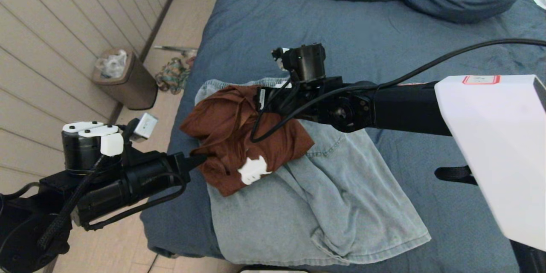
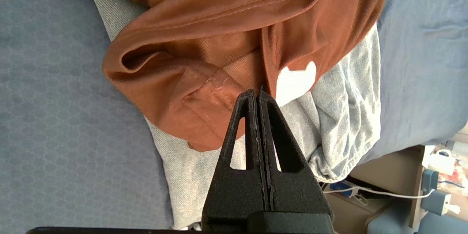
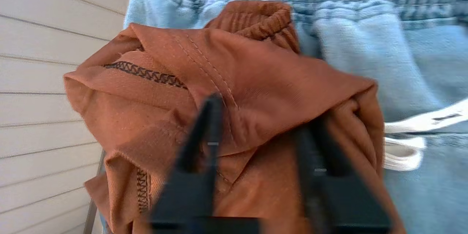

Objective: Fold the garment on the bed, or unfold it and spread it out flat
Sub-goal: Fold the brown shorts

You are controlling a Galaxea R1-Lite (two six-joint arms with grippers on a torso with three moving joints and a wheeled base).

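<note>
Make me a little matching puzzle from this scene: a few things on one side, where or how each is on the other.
Things:
1. rust-brown T-shirt
2. light denim shorts
3. left gripper
4. bin

States:
A. on the floor beside the bed
B. fingers pressed together
C. bunched up on another garment
D. lying on the bed under the heap

Pairs: 1-C, 2-D, 3-B, 4-A
</note>
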